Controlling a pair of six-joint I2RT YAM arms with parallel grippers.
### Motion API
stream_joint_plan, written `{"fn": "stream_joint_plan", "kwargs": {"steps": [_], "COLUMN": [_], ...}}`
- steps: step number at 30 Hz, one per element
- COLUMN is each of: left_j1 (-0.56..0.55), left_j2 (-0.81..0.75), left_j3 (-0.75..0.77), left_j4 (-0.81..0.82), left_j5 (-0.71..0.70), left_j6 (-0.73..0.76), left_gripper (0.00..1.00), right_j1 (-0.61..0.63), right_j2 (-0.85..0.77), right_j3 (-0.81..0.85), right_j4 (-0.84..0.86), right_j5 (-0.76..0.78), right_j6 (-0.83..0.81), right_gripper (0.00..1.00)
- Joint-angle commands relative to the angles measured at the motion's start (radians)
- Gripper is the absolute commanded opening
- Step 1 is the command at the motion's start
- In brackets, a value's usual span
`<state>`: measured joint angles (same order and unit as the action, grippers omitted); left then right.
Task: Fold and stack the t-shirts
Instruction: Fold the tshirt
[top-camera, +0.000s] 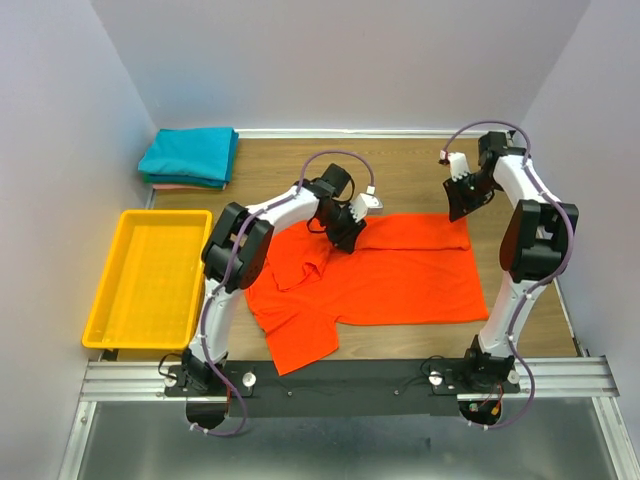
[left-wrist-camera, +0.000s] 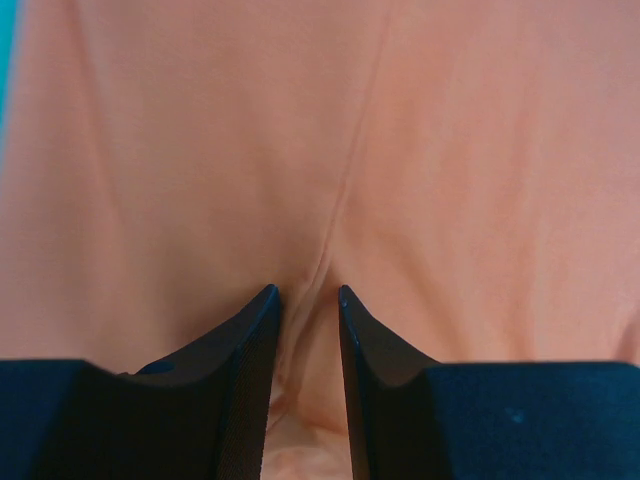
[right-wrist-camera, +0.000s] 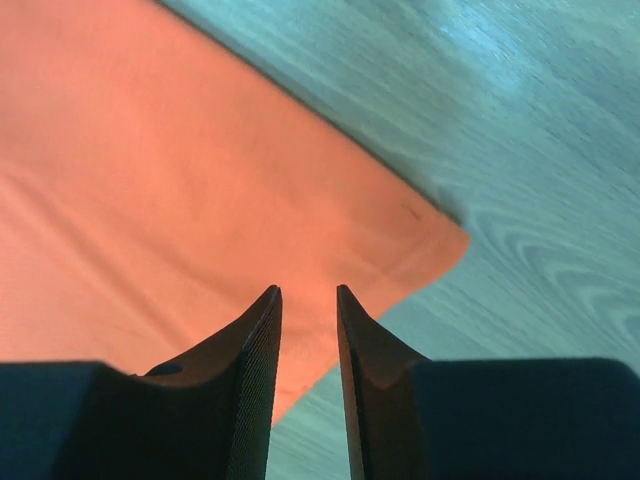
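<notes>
Pale grey walls (top-camera: 70, 120) close in a wood-grain table (top-camera: 410, 170) on three sides. The orange-red t-shirt (top-camera: 400, 285) lies spread across the middle of the table. A band is folded over along its far edge, the cloth is rumpled at its left, and one sleeve points towards the near rail (top-camera: 340, 375). The left arm (top-camera: 235, 255) reaches over that rumpled part and hides some of it. The right arm (top-camera: 535, 240) stands clear at the right. A yellow tray (top-camera: 140, 343) sits at the left edge, apart from the shirt. In the far left corner a folded teal t-shirt (top-camera: 190, 152) rests on a pink t-shirt (top-camera: 185, 187), of which only a sliver shows. The left gripper (left-wrist-camera: 308, 292) presses into the orange cloth, with a crease running up between its narrowly parted jaws. Whether it pinches the cloth I cannot tell. The right gripper (right-wrist-camera: 308, 292) hovers over the shirt's far right corner, jaws slightly apart with nothing between them
</notes>
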<state>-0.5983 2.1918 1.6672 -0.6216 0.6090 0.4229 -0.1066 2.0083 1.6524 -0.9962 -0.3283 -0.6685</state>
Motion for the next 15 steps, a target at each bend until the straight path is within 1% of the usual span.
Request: {"fn": "stream_joint_plan", "kwargs": {"steps": [1, 4, 5, 6, 8, 9, 10, 15], "left_j1": [-0.02, 0.034, 0.057, 0.099, 0.156, 0.182, 0.242, 0.374], "left_j2": [-0.042, -0.13, -0.165, -0.179, -0.196, -0.192, -0.185, -0.109], "left_j3": [-0.035, -0.034, -0.023, -0.018, 0.005, 0.015, 0.029, 0.103], "left_j4": [-0.047, -0.064, -0.07, -0.073, -0.09, -0.101, -0.112, -0.125], "left_j5": [-0.023, 0.026, 0.028, 0.017, 0.005, -0.012, -0.029, -0.124], "left_j6": [0.033, 0.022, 0.022, 0.019, 0.016, 0.022, 0.025, 0.053], "left_gripper": [0.41, 0.49, 0.51, 0.54, 0.57, 0.58, 0.58, 0.59], "right_j1": [0.001, 0.007, 0.007, 0.007, 0.007, 0.007, 0.007, 0.008], "right_j2": [0.061, 0.073, 0.079, 0.083, 0.087, 0.096, 0.104, 0.13], "right_j3": [0.044, 0.053, 0.053, 0.053, 0.058, 0.063, 0.067, 0.092], "right_j4": [0.013, 0.033, 0.039, 0.051, 0.067, 0.071, 0.08, 0.091], "right_j5": [-0.06, -0.04, -0.023, -0.012, 0.017, 0.021, 0.025, 0.037], "right_j6": [0.078, 0.09, 0.089, 0.087, 0.089, 0.095, 0.098, 0.107], "right_gripper": [0.37, 0.39, 0.4, 0.4, 0.4, 0.4, 0.4, 0.4]}}
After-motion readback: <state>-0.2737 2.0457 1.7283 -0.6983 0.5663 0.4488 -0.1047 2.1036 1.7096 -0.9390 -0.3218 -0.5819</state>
